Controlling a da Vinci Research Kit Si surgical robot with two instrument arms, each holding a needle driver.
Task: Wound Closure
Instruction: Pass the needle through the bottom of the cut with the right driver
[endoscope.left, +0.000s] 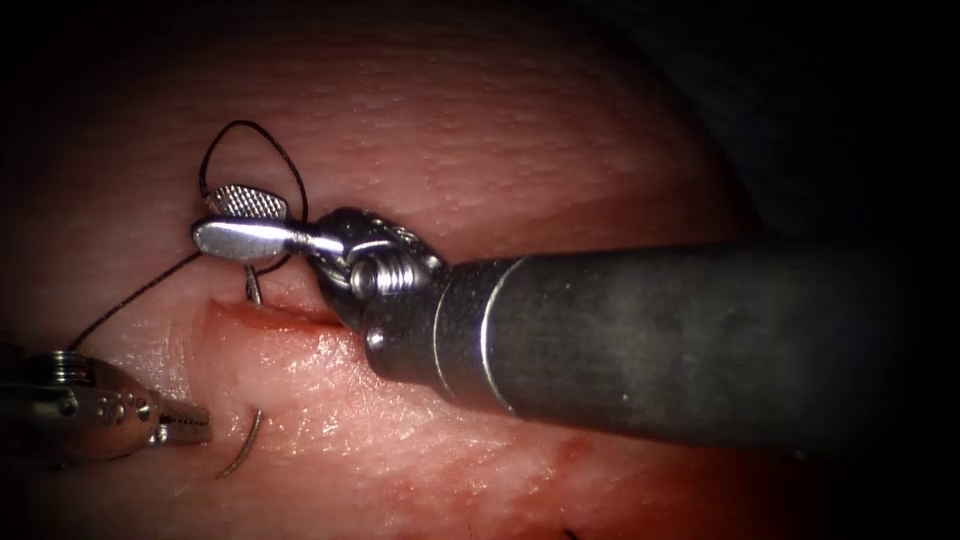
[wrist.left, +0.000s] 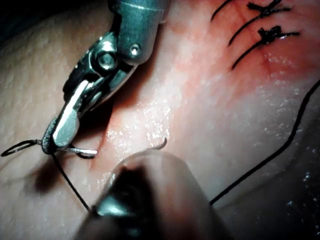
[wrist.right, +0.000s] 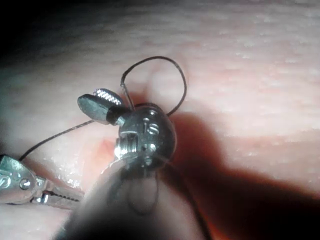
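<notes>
Nearest, the left tool (endoscope.left: 185, 425) sits at the tissue's lower left edge, its jaws drawn together on nothing, just left of the needle (endoscope.left: 240, 447). That thin, stiff steel curve shows its tip rising from the glistening pale flesh below the cut (endoscope.left: 270, 315), the rest of its arc buried; its other end (endoscope.left: 253, 290) stands up at the cut's far lip. I judge it light and slippery, best taken on its exposed body, not the fragile tip. Farther back, the right tool (endoscope.left: 235, 222) holds its ridged jaws slightly parted around the limp black thread (endoscope.left: 290, 170), which loops over the soft, pebbled tissue (endoscope.left: 480, 120).
</notes>
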